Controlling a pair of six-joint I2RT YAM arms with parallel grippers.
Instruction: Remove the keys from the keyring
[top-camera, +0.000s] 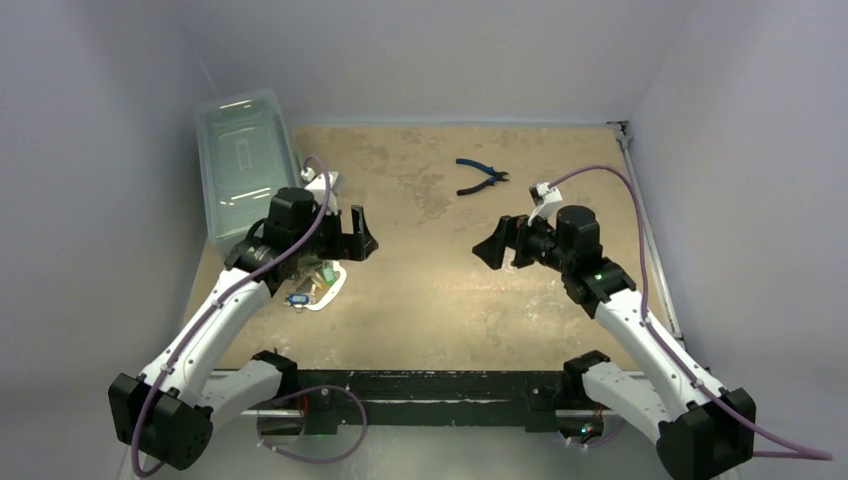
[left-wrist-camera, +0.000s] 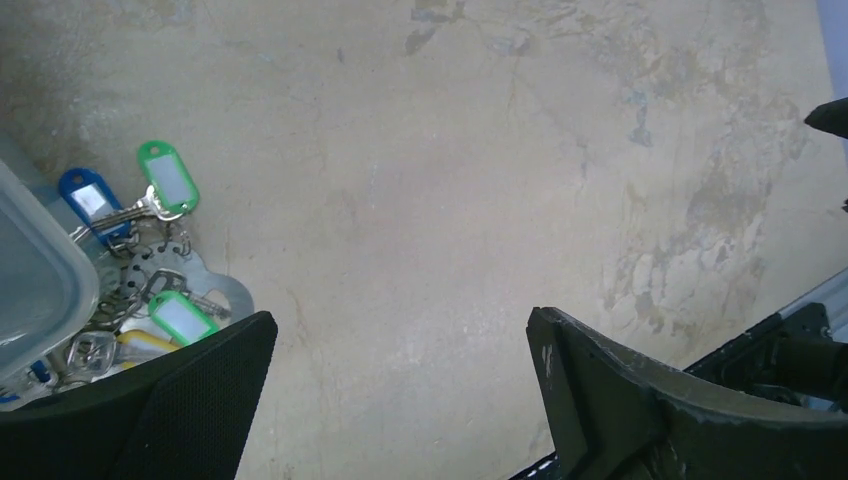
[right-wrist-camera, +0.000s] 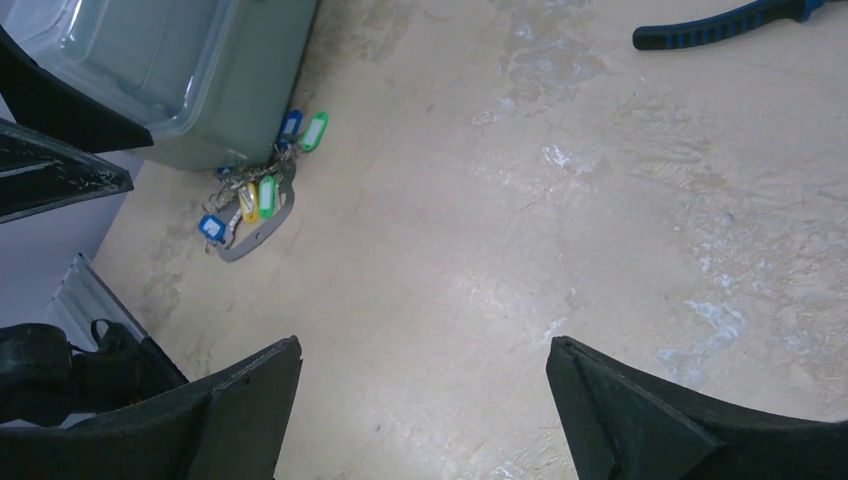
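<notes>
Left wrist view: the left gripper (left-wrist-camera: 400, 330) gapes empty just beside the keys (left-wrist-camera: 168, 180), bunched on the keyring (left-wrist-camera: 222, 290) against the clear box (left-wrist-camera: 35, 270). Reaching in could jam a finger on the box. The right gripper (top-camera: 494, 248), equally agape, sits well apart.

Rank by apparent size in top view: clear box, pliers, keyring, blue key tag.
Clear lidded box, largest.
Pliers and keyring: similar, keyring partly under the left arm, so unranked.
Blue key tag, smallest.
</notes>
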